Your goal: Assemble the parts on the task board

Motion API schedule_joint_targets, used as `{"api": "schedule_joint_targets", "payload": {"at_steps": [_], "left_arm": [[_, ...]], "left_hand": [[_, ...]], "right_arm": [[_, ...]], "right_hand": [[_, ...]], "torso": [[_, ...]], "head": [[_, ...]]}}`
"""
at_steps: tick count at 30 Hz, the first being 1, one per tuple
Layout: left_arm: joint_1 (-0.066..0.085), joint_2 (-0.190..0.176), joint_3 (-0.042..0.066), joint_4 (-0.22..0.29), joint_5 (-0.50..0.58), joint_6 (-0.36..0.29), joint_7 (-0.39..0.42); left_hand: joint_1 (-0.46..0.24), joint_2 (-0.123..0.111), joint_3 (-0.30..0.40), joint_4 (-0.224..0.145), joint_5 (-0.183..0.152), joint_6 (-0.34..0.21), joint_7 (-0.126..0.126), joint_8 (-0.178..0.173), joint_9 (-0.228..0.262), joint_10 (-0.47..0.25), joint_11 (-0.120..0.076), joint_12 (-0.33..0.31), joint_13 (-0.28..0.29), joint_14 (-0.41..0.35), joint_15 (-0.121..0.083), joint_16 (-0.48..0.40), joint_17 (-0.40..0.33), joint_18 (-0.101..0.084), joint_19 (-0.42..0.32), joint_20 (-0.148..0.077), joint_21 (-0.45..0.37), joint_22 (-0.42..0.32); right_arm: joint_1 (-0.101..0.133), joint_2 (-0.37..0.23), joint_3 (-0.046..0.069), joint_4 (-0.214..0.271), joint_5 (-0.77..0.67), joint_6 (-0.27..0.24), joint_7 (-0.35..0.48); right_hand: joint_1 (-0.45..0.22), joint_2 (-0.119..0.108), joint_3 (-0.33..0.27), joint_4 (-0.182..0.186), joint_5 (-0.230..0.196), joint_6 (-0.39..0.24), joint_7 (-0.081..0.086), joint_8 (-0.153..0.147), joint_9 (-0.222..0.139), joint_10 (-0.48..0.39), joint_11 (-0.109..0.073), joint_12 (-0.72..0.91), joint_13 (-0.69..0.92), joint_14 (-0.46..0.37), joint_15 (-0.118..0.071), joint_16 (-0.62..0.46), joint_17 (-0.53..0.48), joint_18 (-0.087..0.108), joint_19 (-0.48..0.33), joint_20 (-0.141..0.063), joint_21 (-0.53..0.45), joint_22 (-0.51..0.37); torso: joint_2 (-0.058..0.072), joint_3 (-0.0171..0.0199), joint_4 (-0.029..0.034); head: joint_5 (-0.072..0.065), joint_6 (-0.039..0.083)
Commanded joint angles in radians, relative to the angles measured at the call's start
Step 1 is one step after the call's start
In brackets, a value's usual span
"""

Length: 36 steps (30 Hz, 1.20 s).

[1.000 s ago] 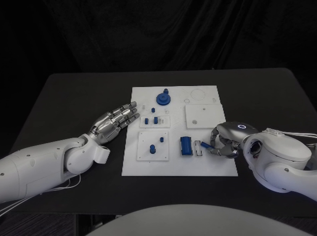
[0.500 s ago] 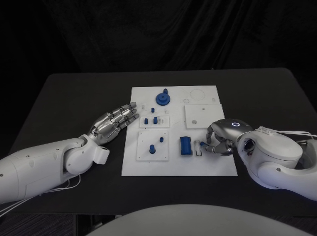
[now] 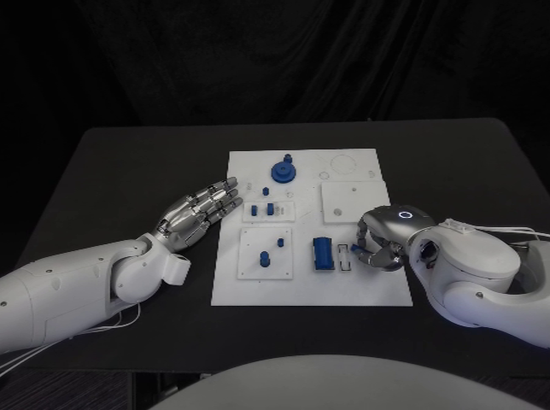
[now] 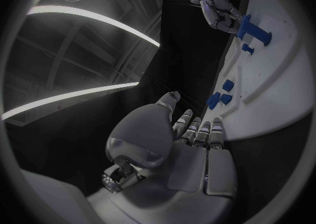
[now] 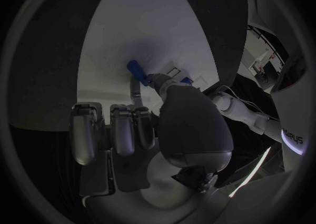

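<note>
Nearest, the right hand (image 3: 383,241) hangs curled over the board's (image 3: 361,290) near right part, just beside the blue block (image 3: 323,254); it holds a small blue piece. It may knock the block and move it away. Farther left, the left hand (image 3: 204,209) rests with fingers apart and holds nothing, beside small blue pegs (image 3: 263,207).

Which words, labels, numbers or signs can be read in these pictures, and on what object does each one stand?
"SHARPA": pale letters on the robot's own casing at the rim of the right wrist view; only partly legible, so the reading is uncertain.
The white rectangular task board: no readable text.
The small blue plastic parts: no marking can be seen.
The silver many-fingered left hand and right hand: no text; the right one carries only a glowing ring.
</note>
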Motion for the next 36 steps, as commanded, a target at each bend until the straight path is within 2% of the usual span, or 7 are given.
{"api": "schedule_joint_targets", "payload": {"at_steps": [1,9,17,21,26,34,36], "left_arm": [[-0.008,0.003,-0.005,0.0,-0.004,0.005,-0.037],[-0.008,0.003,-0.005,0.0,-0.004,0.007,-0.038],[-0.009,0.004,-0.005,0.0,-0.004,0.008,-0.038],[-0.009,0.003,-0.005,0.0,-0.004,0.008,-0.039],[-0.009,0.001,-0.005,0.0,-0.004,0.008,-0.04],[-0.009,0.003,-0.005,-0.001,-0.004,0.009,-0.04],[-0.009,0.003,-0.005,-0.001,-0.004,0.009,-0.041]], "left_hand": [[-0.007,0.001,0.008,0.0,0.005,0.002,-0.002,0.006,0.001,0.002,0.007,0.003,0.001,-0.002,0.006,-0.003,-0.001,0.009,0.0,0.008,-0.002,0.0],[-0.01,0.001,0.012,0.0,0.005,0.008,0.006,0.008,0.001,0.002,0.003,0.004,0.001,-0.002,0.01,-0.003,-0.001,0.008,0.001,0.011,-0.002,0.001],[-0.011,0.001,0.013,0.0,0.005,0.01,0.008,0.008,0.002,0.002,0.003,0.005,0.002,-0.002,0.01,-0.003,-0.001,0.009,0.001,0.011,-0.002,0.0],[-0.011,0.001,0.013,0.0,0.005,0.01,0.008,0.008,0.002,0.002,0.003,0.005,0.002,-0.002,0.01,-0.003,-0.001,0.009,0.001,0.011,-0.002,0.0],[-0.011,0.001,0.013,0.0,0.005,0.01,0.008,0.008,0.002,0.002,0.003,0.005,0.002,-0.002,0.01,-0.003,-0.001,0.009,0.001,0.011,-0.002,0.0],[-0.012,0.001,0.014,0.0,0.005,0.011,0.01,0.009,0.002,0.002,0.006,0.007,0.002,-0.001,0.009,-0.003,-0.001,0.009,0.001,0.011,-0.002,0.001],[-0.012,0.001,0.014,0.0,0.005,0.011,0.01,0.009,0.002,0.002,0.006,0.007,0.002,-0.001,0.009,-0.003,-0.001,0.009,0.001,0.011,-0.002,0.001]], "right_arm": [[-0.006,-0.003,-0.007,-0.003,0.002,0.069,-0.03],[-0.006,-0.013,-0.007,-0.007,-0.006,0.117,-0.036],[-0.006,-0.015,-0.007,-0.011,-0.017,0.12,-0.036],[-0.006,-0.017,-0.007,-0.013,-0.027,0.126,-0.035],[-0.006,-0.019,-0.007,-0.012,-0.034,0.134,-0.035],[-0.006,-0.019,-0.007,-0.015,-0.037,0.104,-0.034],[-0.006,-0.021,-0.007,-0.015,-0.037,0.075,-0.034]], "right_hand": [[-0.007,-0.015,0.008,-0.006,-0.033,0.013,-0.004,0.007,0.009,0.104,-0.005,0.003,0.263,0.105,-0.003,0.003,0.264,-0.006,0.085,0.001,0.003,0.251],[-0.052,-0.025,-0.028,0.006,-0.203,0.0,-0.008,0.031,0.055,0.104,-0.009,0.003,0.263,0.105,-0.007,0.003,0.264,-0.004,0.08,-0.003,-0.006,0.248],[-0.039,-0.017,-0.141,0.052,-0.299,-0.019,-0.009,0.042,0.09,0.104,-0.013,0.003,0.263,0.105,-0.009,0.003,0.264,-0.003,0.079,-0.005,-0.009,0.247],[-0.026,-0.018,-0.147,0.055,-0.301,-0.018,-0.01,0.044,0.095,0.104,-0.015,0.003,0.263,0.105,-0.011,0.003,0.264,-0.003,0.079,-0.006,-0.009,0.247],[0.009,-0.017,-0.154,0.06,-0.257,-0.021,-0.013,0.05,0.108,0.104,-0.018,0.003,0.263,0.105,-0.014,0.003,0.264,-0.003,0.078,-0.01,-0.011,0.246],[0.068,0.001,-0.051,-0.004,0.14,-0.006,-0.013,0.056,0.127,0.104,-0.016,0.003,0.263,0.105,-0.014,0.003,0.264,-0.004,0.08,-0.013,-0.008,0.247],[0.051,0.006,-0.015,-0.004,0.139,0.007,-0.016,0.059,0.13,0.104,-0.017,0.003,0.263,0.105,-0.014,0.003,0.264,-0.006,0.084,-0.011,-0.001,0.25]], "torso": [[0.0,0.0001,-0.0003],[0.001,0.0002,-0.0009],[0.0,-0.0002,-0.0001],[0.0,-0.0003,-0.0008],[0.0,-0.0001,-0.0001],[-0.001,-0.0003,-0.0001],[-0.001,-0.0001,-0.0002]], "head": [[-0.002,0.0],[0.001,0.0],[0.0,0.0],[0.0,0.0],[0.001,0.0],[-0.002,0.0],[-0.004,0.0]]}}
